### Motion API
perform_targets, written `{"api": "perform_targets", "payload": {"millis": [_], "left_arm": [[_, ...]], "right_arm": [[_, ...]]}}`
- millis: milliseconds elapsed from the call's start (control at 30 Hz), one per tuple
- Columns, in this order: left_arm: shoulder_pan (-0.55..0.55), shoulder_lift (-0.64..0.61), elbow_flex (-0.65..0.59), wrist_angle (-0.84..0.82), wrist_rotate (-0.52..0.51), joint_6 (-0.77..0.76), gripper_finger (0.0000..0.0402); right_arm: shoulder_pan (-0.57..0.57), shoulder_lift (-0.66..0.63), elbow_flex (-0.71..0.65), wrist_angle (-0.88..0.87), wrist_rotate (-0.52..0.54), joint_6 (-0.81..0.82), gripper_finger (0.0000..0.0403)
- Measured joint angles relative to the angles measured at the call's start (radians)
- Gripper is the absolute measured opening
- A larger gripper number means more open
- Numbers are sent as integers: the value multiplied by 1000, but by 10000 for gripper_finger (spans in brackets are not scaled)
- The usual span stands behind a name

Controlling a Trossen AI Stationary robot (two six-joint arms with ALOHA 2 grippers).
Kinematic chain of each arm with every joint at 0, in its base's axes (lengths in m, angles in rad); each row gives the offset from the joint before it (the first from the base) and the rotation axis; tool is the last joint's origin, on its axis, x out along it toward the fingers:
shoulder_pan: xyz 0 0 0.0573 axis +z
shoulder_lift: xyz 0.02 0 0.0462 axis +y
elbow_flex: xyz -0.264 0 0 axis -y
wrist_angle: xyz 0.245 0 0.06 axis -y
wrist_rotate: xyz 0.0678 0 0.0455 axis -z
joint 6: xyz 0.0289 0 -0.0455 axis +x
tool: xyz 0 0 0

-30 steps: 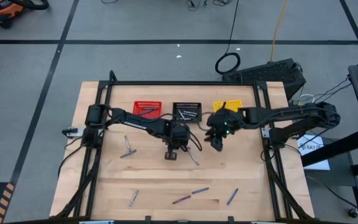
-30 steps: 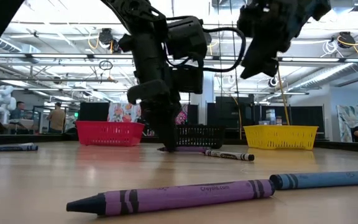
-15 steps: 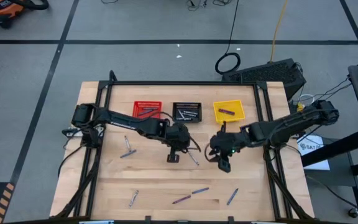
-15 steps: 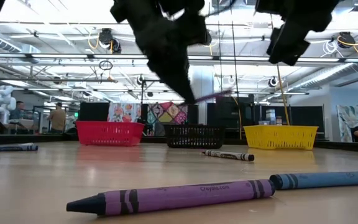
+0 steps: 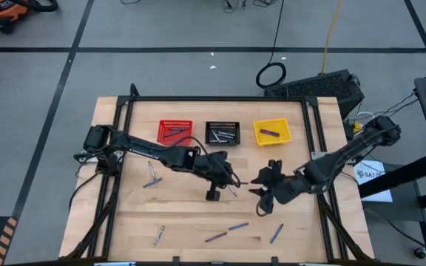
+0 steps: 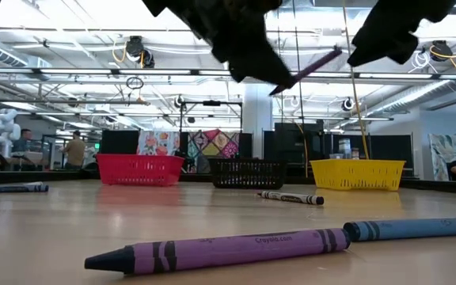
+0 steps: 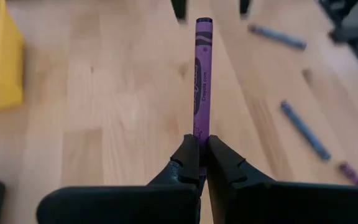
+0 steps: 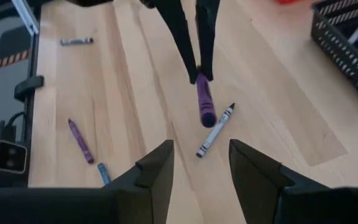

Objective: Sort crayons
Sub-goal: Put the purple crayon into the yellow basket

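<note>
A purple crayon is up in the air over the middle of the table, with my left gripper shut on it. In the low view the crayon slants well above the wood. A grey crayon lies flat on the table just under it. My right gripper hangs open a little to the right of the left one, nearer the front edge, with nothing between its fingers. Red, black and yellow baskets stand in a row at the far side. My left gripper pinches the purple crayon's pointed end between its two fingertips. The fingers come slanting down from the table's left and lie along the crayon. The crayon sticks out straight ahead of the tips, lifted clear of the table.
Loose crayons lie on the wood: two at the left, one at the near left, a purple and a blue one near the front, a blue one to their right. The baskets hold crayons.
My left gripper has risen from the table with the purple crayon and tipped from pointing steeply down to a shallower slant; the crayon is now lifted clear. My right gripper has swung from beside the yellow basket toward the near edge, staying open.
</note>
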Motion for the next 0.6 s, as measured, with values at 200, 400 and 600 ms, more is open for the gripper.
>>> {"api": "perform_targets", "payload": {"millis": [200, 400, 600], "left_arm": [[-5, 0, 0, 100, 0, 5, 1], [-6, 0, 0, 206, 18, 7, 1], [-6, 0, 0, 293, 19, -18, 1]], "right_arm": [[76, 0, 0, 0, 122, 46, 141], [106, 0, 0, 1, 229, 29, 141], [107, 0, 0, 41, 292, -40, 141]]}}
